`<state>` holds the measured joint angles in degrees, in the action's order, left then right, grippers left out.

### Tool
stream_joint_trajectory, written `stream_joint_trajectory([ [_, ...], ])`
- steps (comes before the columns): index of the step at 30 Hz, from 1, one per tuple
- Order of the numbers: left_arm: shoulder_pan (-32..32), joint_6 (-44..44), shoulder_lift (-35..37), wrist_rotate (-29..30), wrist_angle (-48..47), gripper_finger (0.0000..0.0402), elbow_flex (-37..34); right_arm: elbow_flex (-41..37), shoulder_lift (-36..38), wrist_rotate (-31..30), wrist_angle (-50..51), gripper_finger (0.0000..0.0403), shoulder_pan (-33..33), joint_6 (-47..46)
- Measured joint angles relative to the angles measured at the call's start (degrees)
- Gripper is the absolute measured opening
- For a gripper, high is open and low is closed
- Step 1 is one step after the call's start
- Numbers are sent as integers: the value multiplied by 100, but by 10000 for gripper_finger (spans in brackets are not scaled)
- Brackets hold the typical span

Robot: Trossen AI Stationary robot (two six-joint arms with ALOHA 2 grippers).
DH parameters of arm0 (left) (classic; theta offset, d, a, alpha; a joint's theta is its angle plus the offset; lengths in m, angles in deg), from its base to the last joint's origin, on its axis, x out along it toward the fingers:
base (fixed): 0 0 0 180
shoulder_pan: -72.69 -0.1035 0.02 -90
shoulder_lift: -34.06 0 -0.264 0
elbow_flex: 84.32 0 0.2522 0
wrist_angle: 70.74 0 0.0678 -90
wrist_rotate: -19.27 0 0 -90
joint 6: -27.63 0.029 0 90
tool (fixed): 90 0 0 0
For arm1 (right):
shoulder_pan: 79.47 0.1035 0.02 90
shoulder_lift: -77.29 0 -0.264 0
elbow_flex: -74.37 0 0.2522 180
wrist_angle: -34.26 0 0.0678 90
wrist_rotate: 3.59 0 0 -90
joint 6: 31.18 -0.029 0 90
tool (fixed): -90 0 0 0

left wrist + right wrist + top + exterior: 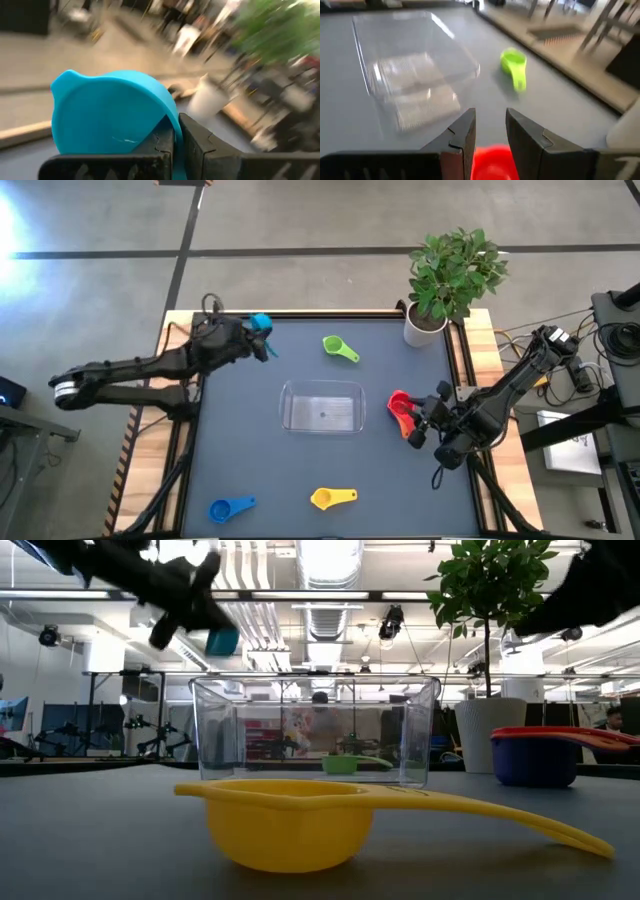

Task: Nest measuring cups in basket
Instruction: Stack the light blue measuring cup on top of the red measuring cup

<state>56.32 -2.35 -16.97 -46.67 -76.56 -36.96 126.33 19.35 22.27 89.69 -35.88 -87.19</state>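
My left gripper (262,340) is up above the table's far left part, shut on the light blue cup (260,323), which also shows in the air in the low view (221,641). My right gripper (490,127) hovers open over a stack at the table's right: the red cup (399,404) sits on top, a purple cup (534,764) under it, and an orange one (408,429) pokes out. The clear basket (322,406) stands in the middle on its flat bottom. The green (341,348), yellow (333,498) and blue (230,508) cups lie singly on the table. My left gripper pinches the light blue cup between its two fingers (162,145) by the strip at the bowl's edge (176,157). The cup is lifted clear of the table and lies on its side, its open mouth (107,117) turned toward the wrist camera.
A white pot with a green plant (425,330) stands at the far right corner. The yellow cup (290,825) lies close to the near edge, its handle pointing right. Open table lies left of the basket and between the basket and the near edge.
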Motion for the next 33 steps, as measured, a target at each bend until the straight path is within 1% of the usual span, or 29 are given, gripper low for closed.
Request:
stream_joint_trajectory([
  [3, 614, 194, -75, 597, 692, 0, 0, 0, -2, -332, -575, 96, -2, 727],
  [5, 991, 362, -270, 987, 1119, 0, 0, 0, -2, -393, -952, 96, -2, 1227],
  [8, 1396, 554, -681, 1273, 1847, 0, 4, 0, -17, -402, -1431, 96, -2, 1799],
  [12, 1623, 690, -1350, 1283, 2632, 0, 146, -2, -87, -404, -1798, 96, -2, 2274],
  [14, 1654, 700, -1728, 1267, 2810, 0, 321, -2, -146, -428, -1860, 100, -2, 2346],
  [16, 1659, 699, -2119, 1102, 2868, 0, 579, -4, -214, -448, -1860, 110, -2, 2340],
  [21, 1695, 820, -3172, 661, 2889, 0, 1536, -7, -389, -537, -1980, 155, -13, 2310],
  [26, 1696, 1002, -4157, 437, 2608, 0, 2664, -7, -557, -1019, -2169, 200, -13, 2310],
  [29, 1694, 1006, -4683, 328, 2497, 0, 3228, -7, -605, -1283, -2308, 215, -13, 2309],
  [33, 1694, 1003, -5312, 113, 2471, 0, 3856, -4, -597, -1590, -2555, 223, -26, 2308],
])
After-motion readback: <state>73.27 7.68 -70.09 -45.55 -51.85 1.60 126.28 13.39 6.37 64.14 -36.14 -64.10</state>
